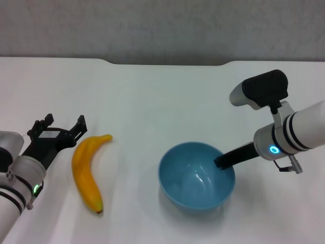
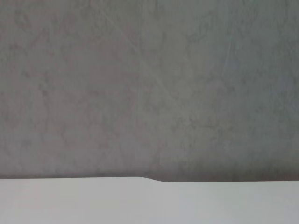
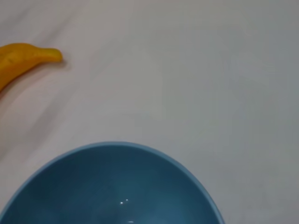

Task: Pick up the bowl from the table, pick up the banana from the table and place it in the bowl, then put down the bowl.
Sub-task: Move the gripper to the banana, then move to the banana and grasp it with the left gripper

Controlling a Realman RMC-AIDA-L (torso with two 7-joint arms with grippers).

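Currently the light-blue bowl (image 1: 196, 176) sits on the white surface (image 1: 152, 101), low and right of centre in the head view. My right hand (image 1: 219, 162) is at its rim at about 2 o'clock, one dark finger reaching over the edge into the bowl. I cannot tell whether that hand is clamped on the rim or apart; the second finger is hidden. I judge the bowl pickup to be in progress, not done: the bowl looks seated on the surface.

The banana (image 1: 87, 173) lies untouched at 9 o'clock from the bowl, well apart from it, stem end pointing toward 1 o'clock. My left hand (image 1: 57, 133) hovers just beside the banana at its 10 o'clock, fingers apart, holding nothing.

Left to do: lift bowl, grasp banana, drop it in, set bowl down.
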